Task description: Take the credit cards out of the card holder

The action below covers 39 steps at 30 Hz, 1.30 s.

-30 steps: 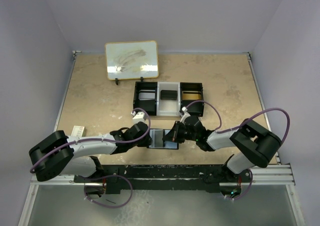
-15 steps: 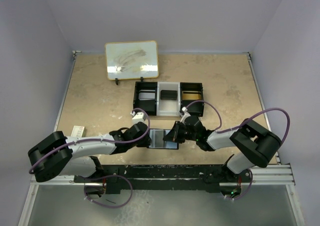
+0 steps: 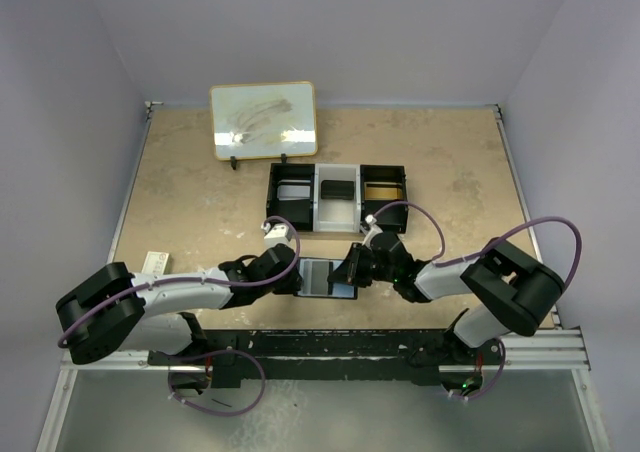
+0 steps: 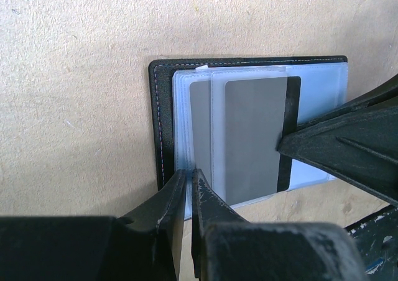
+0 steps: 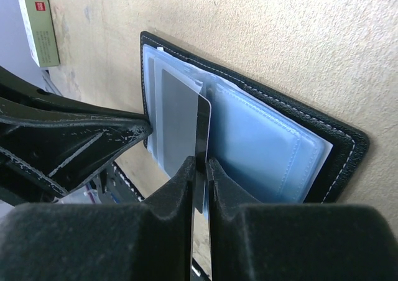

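Tan table (image 3: 200, 202), tray (image 3: 271, 198) behind — L gripper (image 4: 188, 178) clamps card holder (image 4: 163, 119), R gripper (image 5: 200, 165) clamps card (image 5: 179, 116)

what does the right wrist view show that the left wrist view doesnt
Only the right wrist view: a small box lying apart from the card holder, and how the right gripper pinches the grey card at its black stripe. Only the left wrist view: the left gripper shut at the holder's near edge. Both: the open holder, with the card sticking out of a clear sleeve.
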Each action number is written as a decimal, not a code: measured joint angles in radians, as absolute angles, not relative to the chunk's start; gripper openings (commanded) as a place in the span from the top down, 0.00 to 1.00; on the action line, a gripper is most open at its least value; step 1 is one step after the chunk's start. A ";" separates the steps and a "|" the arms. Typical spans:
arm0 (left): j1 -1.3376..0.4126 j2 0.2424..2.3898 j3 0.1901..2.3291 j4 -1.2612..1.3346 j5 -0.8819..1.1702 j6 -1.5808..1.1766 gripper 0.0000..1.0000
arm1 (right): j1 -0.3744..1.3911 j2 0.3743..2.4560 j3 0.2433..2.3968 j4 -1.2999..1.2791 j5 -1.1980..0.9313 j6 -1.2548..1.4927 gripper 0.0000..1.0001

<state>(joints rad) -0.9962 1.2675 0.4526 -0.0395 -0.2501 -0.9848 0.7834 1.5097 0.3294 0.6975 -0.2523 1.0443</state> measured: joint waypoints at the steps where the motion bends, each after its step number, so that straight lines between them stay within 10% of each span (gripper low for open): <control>1: -0.996 1.267 0.453 -0.039 -0.250 -0.985 0.94 | 0.783 1.509 0.327 0.699 -0.253 1.045 0.95; 25: -0.997 1.348 0.538 0.037 -0.221 -0.979 0.88 | 0.771 1.522 0.310 0.748 -0.279 1.048 0.97; 39: -1.024 1.383 0.523 0.067 -0.245 -0.985 0.91 | 0.771 1.538 0.311 0.766 -0.287 1.048 0.76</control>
<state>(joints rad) -1.0245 1.3830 0.5228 0.0673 -0.2447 -0.9852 0.7708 1.5379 0.3107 0.7658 -0.2874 1.0485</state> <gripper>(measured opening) 0.095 0.223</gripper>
